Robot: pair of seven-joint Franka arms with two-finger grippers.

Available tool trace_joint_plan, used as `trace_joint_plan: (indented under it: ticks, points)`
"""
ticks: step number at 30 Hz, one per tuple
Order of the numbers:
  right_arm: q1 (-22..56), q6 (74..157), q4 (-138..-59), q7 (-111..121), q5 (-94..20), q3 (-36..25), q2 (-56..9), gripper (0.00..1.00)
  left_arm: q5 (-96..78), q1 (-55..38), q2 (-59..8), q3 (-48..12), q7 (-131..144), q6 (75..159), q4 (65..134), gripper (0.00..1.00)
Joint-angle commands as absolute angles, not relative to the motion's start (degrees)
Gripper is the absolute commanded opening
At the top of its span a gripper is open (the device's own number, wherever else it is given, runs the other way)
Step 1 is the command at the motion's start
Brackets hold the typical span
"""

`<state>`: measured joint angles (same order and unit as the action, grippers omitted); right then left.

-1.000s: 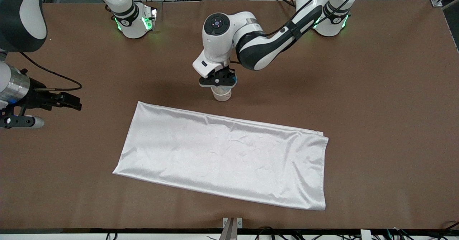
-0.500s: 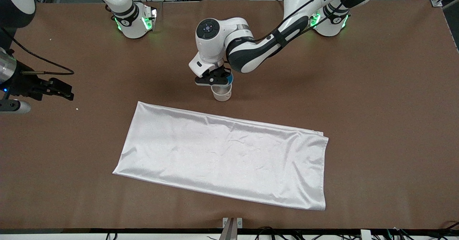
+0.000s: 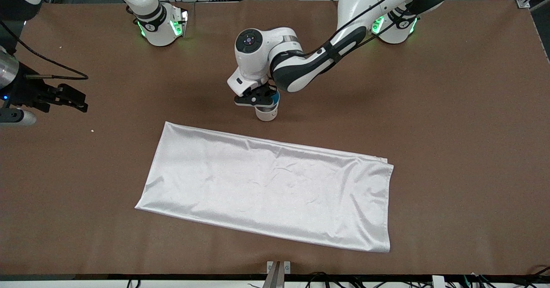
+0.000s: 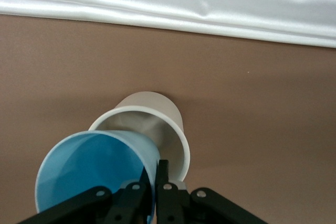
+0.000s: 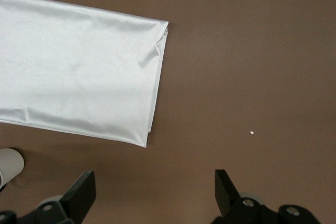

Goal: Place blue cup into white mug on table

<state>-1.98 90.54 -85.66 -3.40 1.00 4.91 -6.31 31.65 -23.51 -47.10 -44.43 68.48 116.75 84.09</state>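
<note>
The left gripper (image 4: pixel 149 182) is pinching the blue cup (image 4: pixel 94 174) by its rim, holding it tilted at the white mug (image 4: pixel 157 129), which is standing on the table (image 3: pixel 451 107) just beside the white cloth (image 3: pixel 266 189). Insertion is in hand; the next move calls for levelling, lowering and release. The right gripper (image 5: pixel 152 192) is waiting with fingers spread wide over the right arm's end of the table.

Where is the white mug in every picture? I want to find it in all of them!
Front view: the white mug stands on the table under the left gripper, farther from the camera than the white cloth.
Left wrist view: the mug sits mid-picture, partly covered by the blue cup.
Right wrist view: a white round shape at a corner may be it; I cannot tell.
Shared landmark: the white cloth, seen in all three views.
</note>
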Motion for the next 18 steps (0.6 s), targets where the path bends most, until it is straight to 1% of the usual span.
trace_joint_plan:
  ticks: [1,3,4,5,7,8,9,10,14,18]
  points:
    - [-2.7,96.0,-93.1,-2.6,0.8,5.4,-2.6,1.00,33.8,-23.4,-48.2,-45.2,70.0,116.7,82.6,0.11]
    - [-2.7,96.4,-93.4,-2.6,0.8,5.4,-2.5,1.00,33.8,-23.3,-48.2,-45.2,70.0,117.1,82.7,0.20]
    - [-2.7,96.4,-93.5,-2.6,0.8,5.4,-2.5,1.00,33.8,-23.3,-48.2,-45.2,70.0,117.2,82.7,0.27]
    - [-2.6,96.5,-93.6,-2.6,0.8,5.4,-2.5,1.00,33.8,-23.3,-48.2,-45.1,70.0,117.2,82.7,0.39]
    - [-2.6,97.2,-94.7,-2.6,0.8,5.3,-2.5,1.00,33.8,-23.3,-48.2,-45.2,70.0,117.2,82.7,0.54]
    - [-2.6,97.9,-95.4,-2.6,0.8,5.3,-2.2,1.00,33.8,-23.3,-48.1,-45.1,70.0,117.2,82.7,0.67]
    - [-2.6,98.6,-96.2,-2.6,0.8,5.3,-1.8,1.00,33.9,-23.3,-48.0,-45.1,70.0,117.2,82.7,0.91]
    - [-2.6,99.4,-97.3,-2.6,0.8,5.3,-1.6,1.00,33.9,-23.2,-47.9,-45.1,70.0,117.2,82.7,1.00]
    - [-2.7,102.6,-100.5,-2.6,0.9,5.3,-0.7,1.00,33.8,-23.1,-47.8,-45.1,70.0,117.2,82.4,1.00]
    - [-2.6,103.9,-101.2,-2.6,0.9,5.3,-0.7,1.00,33.8,-23.1,-47.5,-44.8,69.7,117.2,82.4,1.00]
